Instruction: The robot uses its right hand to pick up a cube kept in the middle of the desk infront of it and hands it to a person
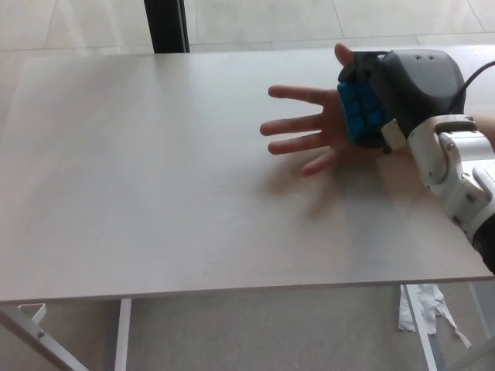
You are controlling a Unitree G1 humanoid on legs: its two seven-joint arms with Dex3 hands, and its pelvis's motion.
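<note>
While clamped on the blue cube, right robot hand over a person's open palm, white desk beneath.

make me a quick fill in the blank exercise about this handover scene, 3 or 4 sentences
1. The cube held in the robot's right hand is coloured ____.
2. The person's hand lies under the cube with its palm facing ____.
3. The fingers of the person's hand are spread and point toward the picture's ____ side.
4. The desk has a top coloured ____.

Missing words: blue; up; left; white
</note>
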